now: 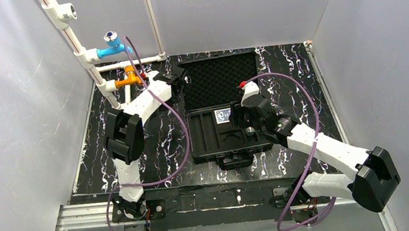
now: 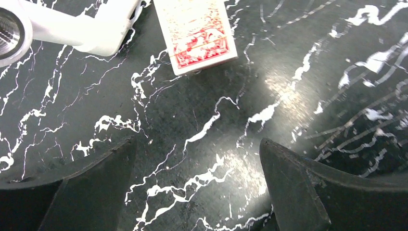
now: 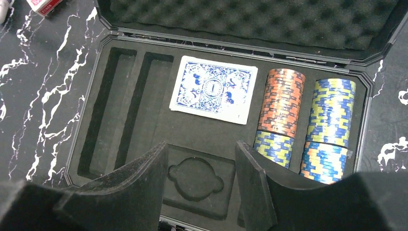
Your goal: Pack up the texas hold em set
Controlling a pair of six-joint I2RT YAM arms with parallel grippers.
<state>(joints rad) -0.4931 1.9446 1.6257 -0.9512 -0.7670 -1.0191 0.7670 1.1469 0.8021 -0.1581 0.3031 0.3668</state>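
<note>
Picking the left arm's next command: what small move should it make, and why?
Probably ease the open left hand forward to straddle the red deck; it lies on the table ahead of the fingers, outside the case.

The left arm [image 1: 145,101] and right arm [image 1: 328,149] had white links, black joint housings, looping purple cables [image 1: 182,130] and matte black fingers [image 3: 252,185].

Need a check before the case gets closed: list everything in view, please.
table: 1, black marbled, under everything
briefcase: 1, black, lid open, table centre
blue deck: 1, blue, tray middle
red deck: 1, red, on table by white pipes
chip rolls: 4, orange and blue-yellow, tray's right slots
taps: 2, blue and orange, on pipes, back left
left gripper: 1, black, open above table near red deck
right gripper: 1, black, open above tray
</note>
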